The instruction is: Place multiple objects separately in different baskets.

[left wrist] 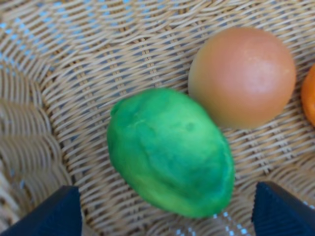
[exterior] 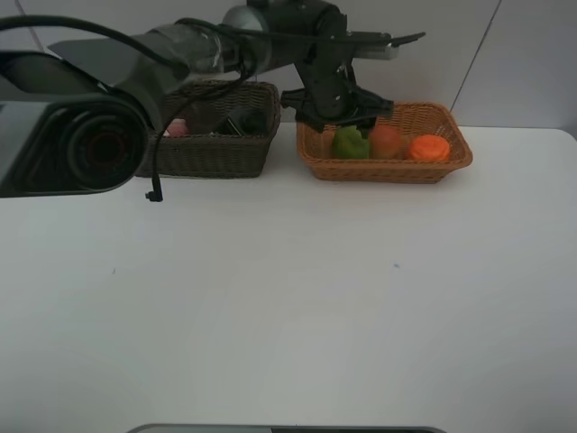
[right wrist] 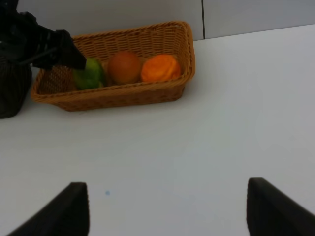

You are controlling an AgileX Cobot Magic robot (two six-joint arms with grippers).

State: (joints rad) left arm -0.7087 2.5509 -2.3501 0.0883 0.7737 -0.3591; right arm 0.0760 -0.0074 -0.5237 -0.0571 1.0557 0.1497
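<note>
The light tan basket (exterior: 388, 171) holds the green-yellow oval fruit (exterior: 349, 142), the peach-like fruit (exterior: 386, 140) and the orange (exterior: 429, 147). My left gripper (exterior: 338, 120) reaches across into this basket and is open. In the left wrist view the left gripper (left wrist: 167, 216) has its jaws spread either side of the green fruit (left wrist: 170, 152), which lies on the basket floor (left wrist: 74, 73) touching the peach (left wrist: 242, 76). My right gripper (right wrist: 167, 211) is open and empty above the table, in front of the tan basket (right wrist: 123, 96). The dark brown basket (exterior: 216, 153) shows a pink bottle (exterior: 178, 128); the black bottle and the cup are not clear.
The left arm and its camera housing (exterior: 81, 135) fill the upper left of the exterior view and hide part of the dark basket. The white table (exterior: 288, 298) stretches in front of both baskets. A wall stands right behind them.
</note>
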